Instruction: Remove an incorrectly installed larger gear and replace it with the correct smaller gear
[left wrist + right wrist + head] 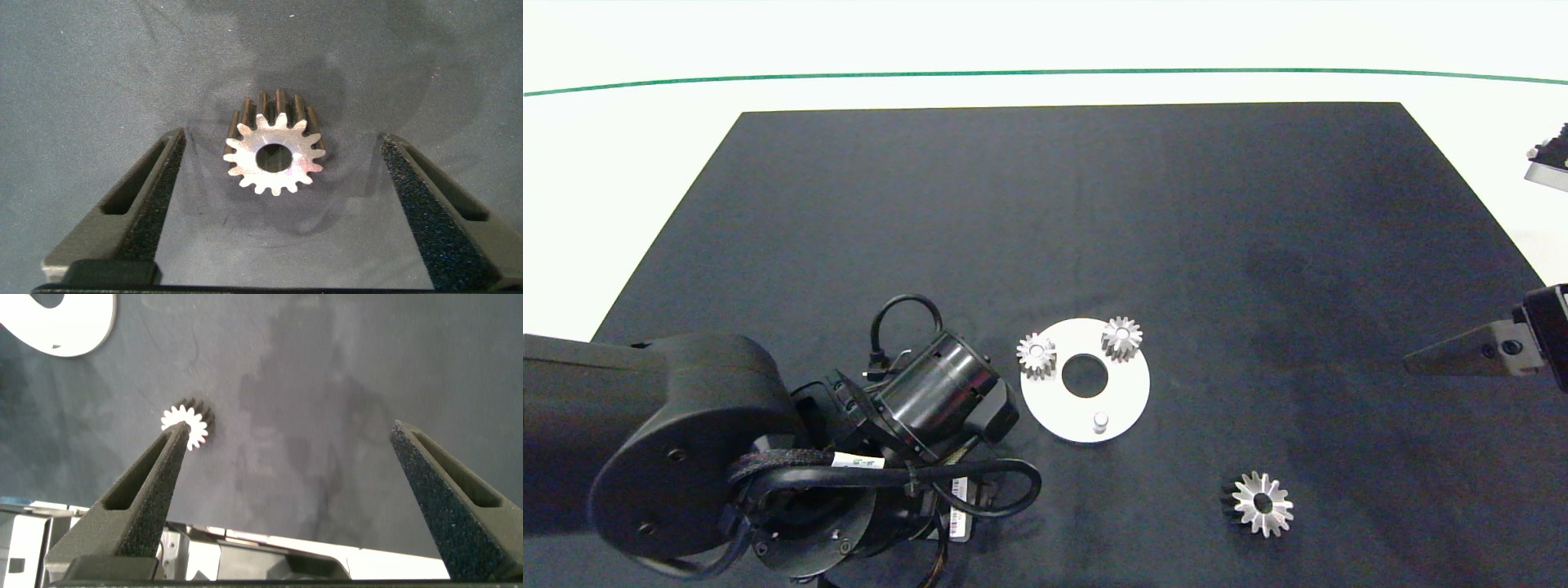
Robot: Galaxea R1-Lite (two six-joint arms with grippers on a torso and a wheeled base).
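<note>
Black mat (1045,229) is spread over the table. Left arm (686,441) is seen low over the mat, just beside the white disc (1131,384). The disc carries two small gears (1036,354) and one bare peg (1100,421). Left gripper (278,212) is spread wide and holds nothing; the smaller gear (274,155) lies on the mat between its fingers, touched by neither. Right gripper (286,498) is also wide open and empty, parked well apart at the mat's edge. The larger gear (1262,504) lies loose on the mat, between disc and right gripper.
</note>
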